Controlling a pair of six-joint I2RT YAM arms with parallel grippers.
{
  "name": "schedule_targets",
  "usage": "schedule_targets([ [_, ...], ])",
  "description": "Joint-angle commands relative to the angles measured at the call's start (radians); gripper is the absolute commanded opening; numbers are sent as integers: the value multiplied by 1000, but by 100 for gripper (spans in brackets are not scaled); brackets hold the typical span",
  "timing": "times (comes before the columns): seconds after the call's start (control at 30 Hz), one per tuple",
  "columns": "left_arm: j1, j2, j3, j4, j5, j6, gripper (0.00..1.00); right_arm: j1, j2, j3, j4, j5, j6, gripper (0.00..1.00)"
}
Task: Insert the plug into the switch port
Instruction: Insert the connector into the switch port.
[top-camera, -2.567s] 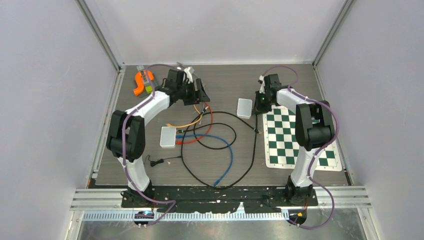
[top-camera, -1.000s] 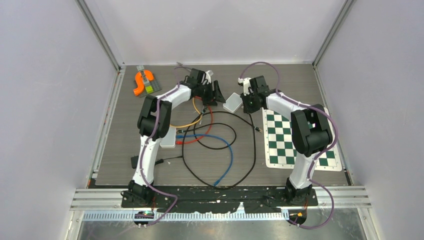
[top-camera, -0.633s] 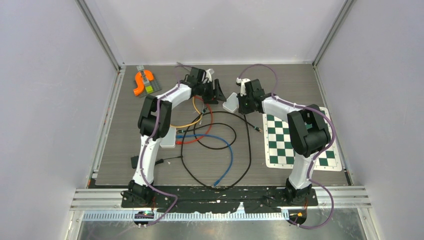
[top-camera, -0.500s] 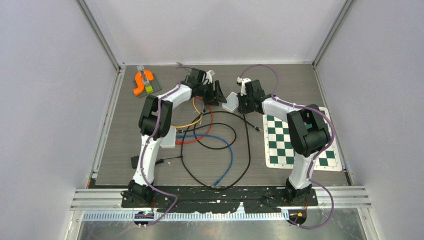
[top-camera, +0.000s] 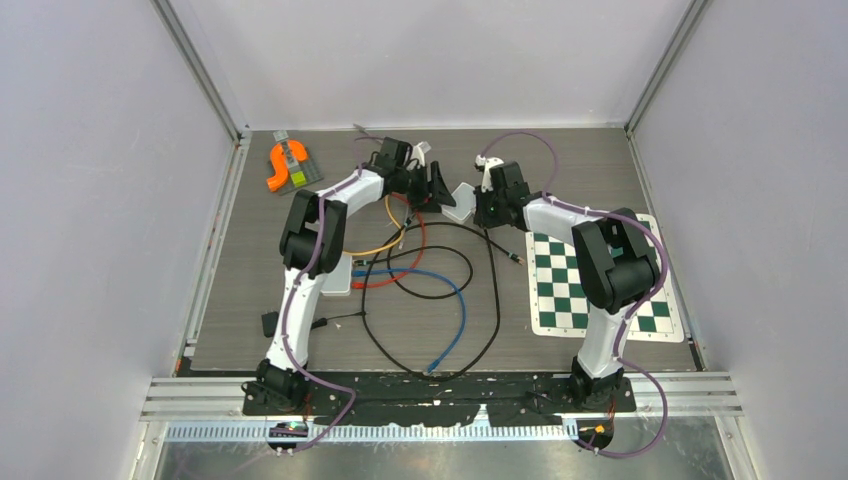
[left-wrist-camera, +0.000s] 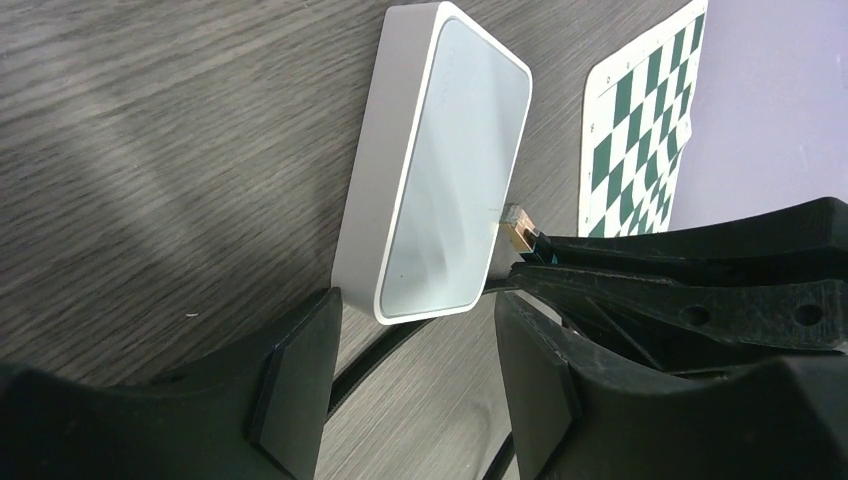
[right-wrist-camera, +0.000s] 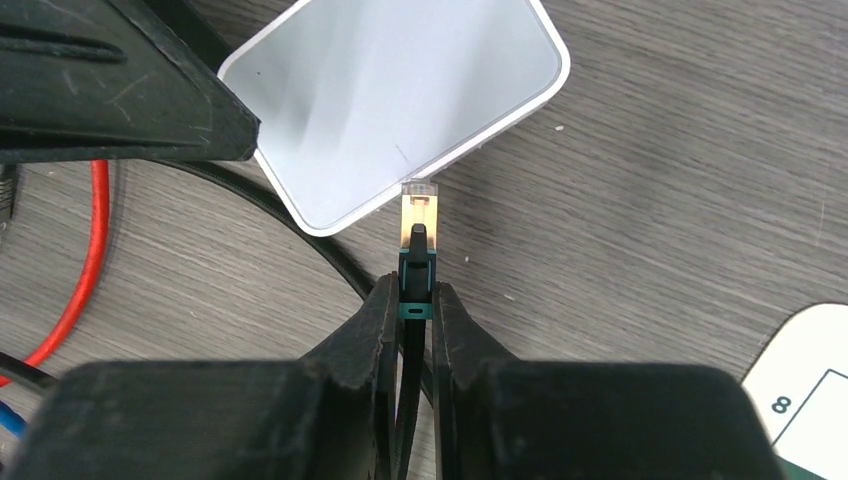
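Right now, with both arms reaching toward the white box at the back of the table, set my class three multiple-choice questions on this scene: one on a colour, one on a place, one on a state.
1. The chess mat has squares of: A black and white; B green and white; C red and white.
2. The plug has its tip: A on the chess mat; B by the arm bases; C close beside the edge of the white switch.
3. The jaws of the right gripper are: A shut on the plug; B open and empty; C shut on nothing.

Answers:
1 B: the top view shows green and white squares.
2 C: the right wrist view shows the tip at the switch's rim.
3 A: the jaws pinch the plug's black boot.
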Motion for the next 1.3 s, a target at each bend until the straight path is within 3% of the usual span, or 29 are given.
schedule_targets([
  [0.0, -3, 10, 44, 52, 51, -19, 60, 9, -40, -26, -56, 43, 29, 5],
  [0.3, 3, -6, 35, 56, -1, -29, 61, 6, -51, -41, -64, 53, 20, 5],
  [0.5, 10, 16, 76, 19, -42, -31, 60, 6, -50, -93, 56, -28, -25, 5],
  [0.77, 10, 50, 58, 101, 63, -116, 60, 14, -44, -110, 174, -67, -30, 5],
  [1.27, 10, 50, 60, 54, 128, -52, 61, 18, -61, -142, 253, -160, -52, 5],
])
